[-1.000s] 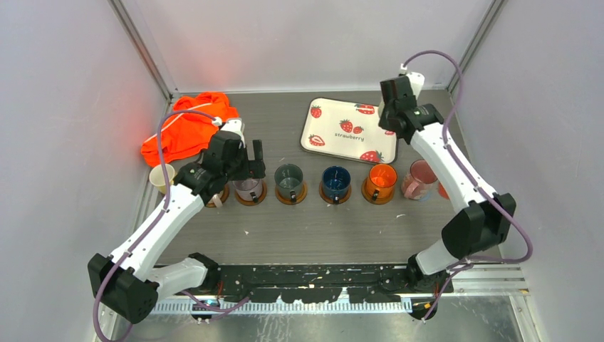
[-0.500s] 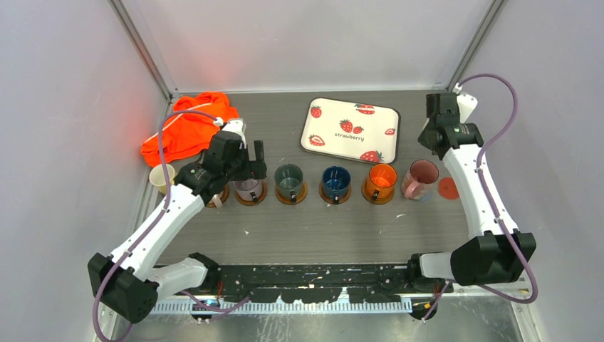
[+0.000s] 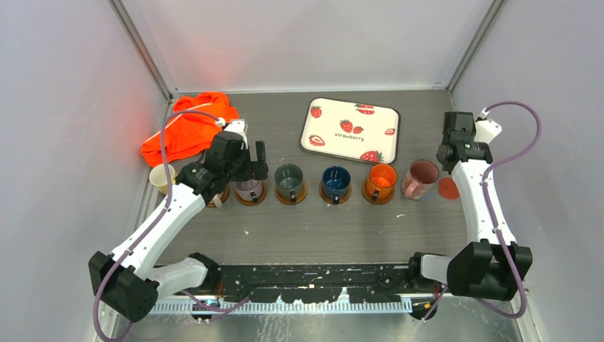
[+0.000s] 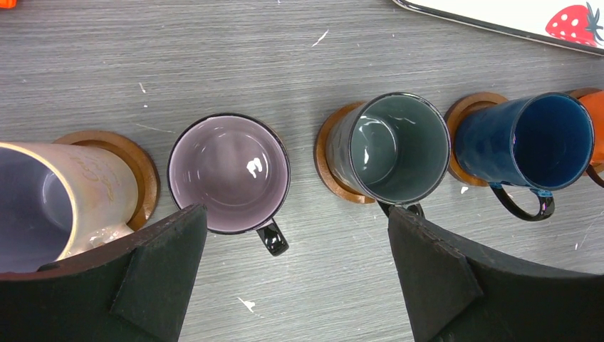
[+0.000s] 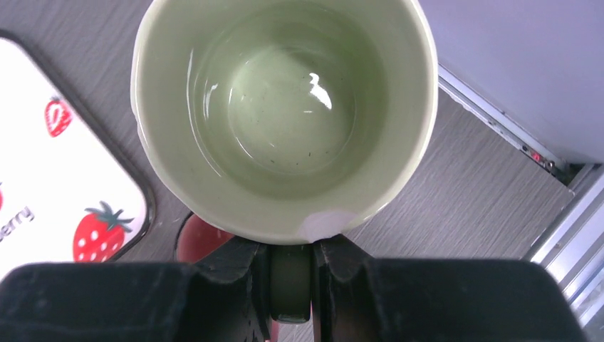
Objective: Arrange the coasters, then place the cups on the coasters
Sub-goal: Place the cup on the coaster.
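Observation:
My right gripper [image 5: 290, 281] is shut on the handle of a pale green cup [image 5: 285, 114], held off the table near the right edge. The pink cup [image 5: 203, 239] shows just below the green cup; in the top view a red coaster [image 3: 448, 188] lies bare. My left gripper [image 4: 295, 214] hangs open over the table, near the lilac cup [image 4: 229, 174] and dark grey-green cup [image 4: 399, 146]. Cups in a row stand on wooden coasters [image 4: 335, 167]: cream [image 4: 64, 206], lilac, grey-green, navy [image 3: 335, 182], orange [image 3: 381, 182]. A pink cup [image 3: 420, 178] ends the row.
A white strawberry-print tray [image 3: 349, 132] lies at the back middle. An orange cloth [image 3: 189, 128] is bunched at the back left, with a small cream cup [image 3: 162, 177] in front of it by the left wall. Walls enclose the table on three sides.
The right arm has swung from above the tray's far right corner out to the right edge, over the red coaster, carrying the green cup. The left arm has hardly moved.

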Controlling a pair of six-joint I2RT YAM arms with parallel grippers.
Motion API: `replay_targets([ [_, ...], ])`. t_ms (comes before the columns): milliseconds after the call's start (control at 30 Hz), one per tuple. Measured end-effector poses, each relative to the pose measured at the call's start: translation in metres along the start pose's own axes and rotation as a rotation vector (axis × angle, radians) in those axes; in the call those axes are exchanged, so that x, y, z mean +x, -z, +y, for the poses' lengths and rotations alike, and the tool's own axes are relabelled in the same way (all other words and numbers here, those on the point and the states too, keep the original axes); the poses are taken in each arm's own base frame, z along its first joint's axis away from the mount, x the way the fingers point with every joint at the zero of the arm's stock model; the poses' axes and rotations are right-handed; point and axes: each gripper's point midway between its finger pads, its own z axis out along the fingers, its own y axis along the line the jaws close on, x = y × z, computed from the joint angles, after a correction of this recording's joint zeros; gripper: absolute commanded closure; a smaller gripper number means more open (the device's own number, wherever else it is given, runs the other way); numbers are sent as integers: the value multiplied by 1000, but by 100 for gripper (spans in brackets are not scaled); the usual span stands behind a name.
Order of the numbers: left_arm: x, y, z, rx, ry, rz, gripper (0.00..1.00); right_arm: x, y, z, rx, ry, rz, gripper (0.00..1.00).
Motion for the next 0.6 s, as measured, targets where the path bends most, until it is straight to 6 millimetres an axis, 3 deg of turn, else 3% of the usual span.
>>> replay_targets([
  [333, 2, -2, -2, 2, -6, 10, 0, 23, -32, -34, 106, -119, 45, 99],
  [600, 6, -6, -3, -1, -13, 27, 0, 34, -46, -40, 116, -170, 59, 99],
])
